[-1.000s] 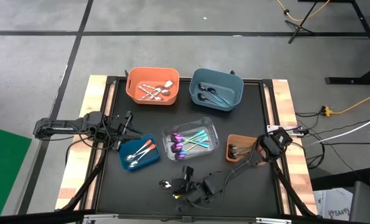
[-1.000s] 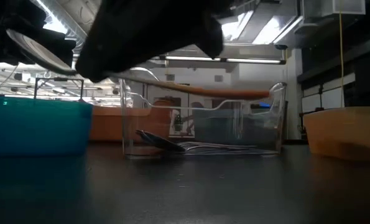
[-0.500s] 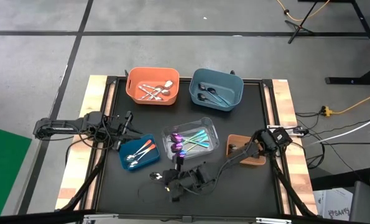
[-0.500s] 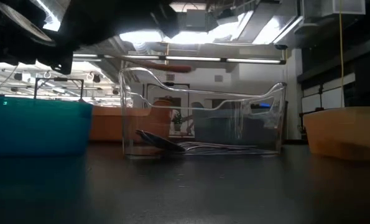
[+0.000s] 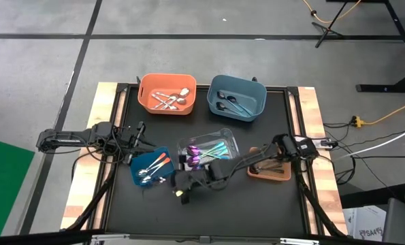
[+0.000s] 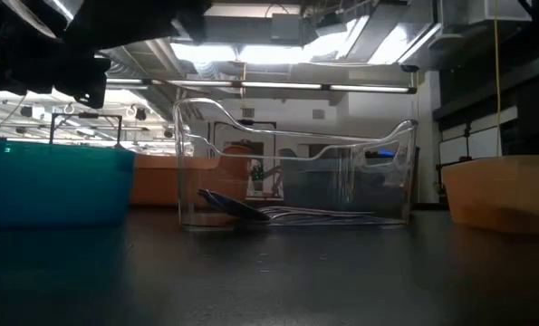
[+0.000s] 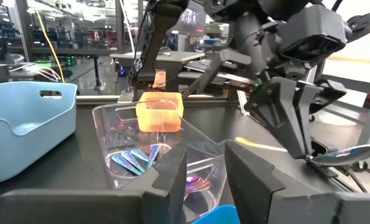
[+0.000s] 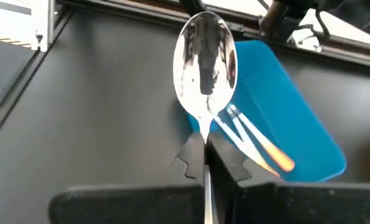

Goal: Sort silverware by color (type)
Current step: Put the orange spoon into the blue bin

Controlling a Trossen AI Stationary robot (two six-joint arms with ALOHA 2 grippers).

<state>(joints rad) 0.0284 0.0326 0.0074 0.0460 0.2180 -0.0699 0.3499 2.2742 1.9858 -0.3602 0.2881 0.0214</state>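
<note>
While most silverware [image 5: 167, 100] already lies sorted in the bins [image 5: 237, 97], the right gripper [image 8: 204, 155] pinches a spoon [image 8: 204, 59] by its neck, near the blue tray [image 5: 153, 167]. Far left, the left gripper [image 7: 206, 163] waits with fingers parted, holding nothing.

Even overhead light, backlit dim low view, spoon [image 8: 204, 68] glare
</note>
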